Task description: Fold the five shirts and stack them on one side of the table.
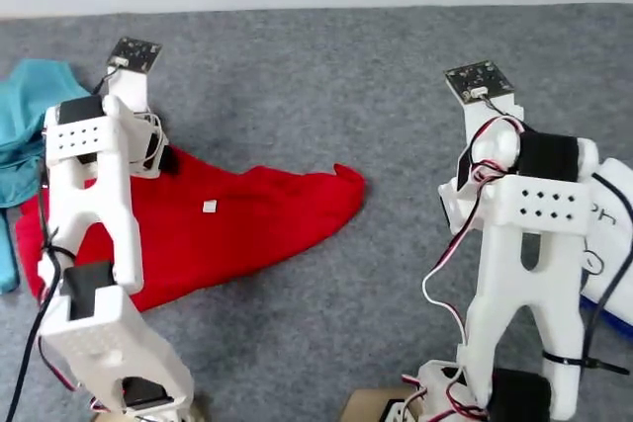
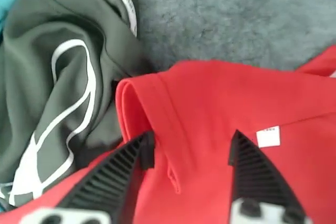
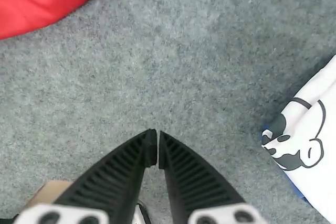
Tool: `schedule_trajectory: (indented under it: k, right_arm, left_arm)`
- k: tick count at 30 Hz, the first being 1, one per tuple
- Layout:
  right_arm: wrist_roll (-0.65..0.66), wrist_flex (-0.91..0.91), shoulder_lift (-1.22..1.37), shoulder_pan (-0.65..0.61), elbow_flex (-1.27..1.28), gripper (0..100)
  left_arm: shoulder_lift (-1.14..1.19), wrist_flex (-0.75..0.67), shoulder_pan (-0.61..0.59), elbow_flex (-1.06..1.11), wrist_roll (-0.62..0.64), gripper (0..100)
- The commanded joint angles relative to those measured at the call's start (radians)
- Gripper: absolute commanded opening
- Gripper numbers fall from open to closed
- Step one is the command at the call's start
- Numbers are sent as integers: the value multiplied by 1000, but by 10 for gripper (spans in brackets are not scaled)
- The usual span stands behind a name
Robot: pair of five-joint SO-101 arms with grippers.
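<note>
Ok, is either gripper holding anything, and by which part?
Nothing is held. The left gripper is open over the red shirt near its collar; the right gripper is shut on nothing.

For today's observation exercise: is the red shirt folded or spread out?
Spread, not folded: the red shirt lies loose and uneven across the table, its collar under the open left gripper.

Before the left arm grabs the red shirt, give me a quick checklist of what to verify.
1. The left pincer is open: ok, jaws apart over the collar of the red shirt.
2. The red shirt lies flat: not ok, it is rumpled.
3. The dark shirt is apart from the collar: not ok, it bunches against it.
4. The right pincer is free: ok, shut on nothing above bare table.
5. Shirts gathered on one side: not ok, the teal shirt and the white shirt lie at opposite edges.
</note>
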Motion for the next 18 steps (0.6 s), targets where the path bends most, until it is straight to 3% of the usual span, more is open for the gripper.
schedule_trajectory:
  k: [1, 18]
  right_arm:
    - [5, 41, -1, -13, -46, 11]
    - [5, 41, -1, -15, -46, 11]
  left_arm:
    - [6, -8, -5, -2, -11, 237]
    - [25, 48, 72, -4, 18, 236]
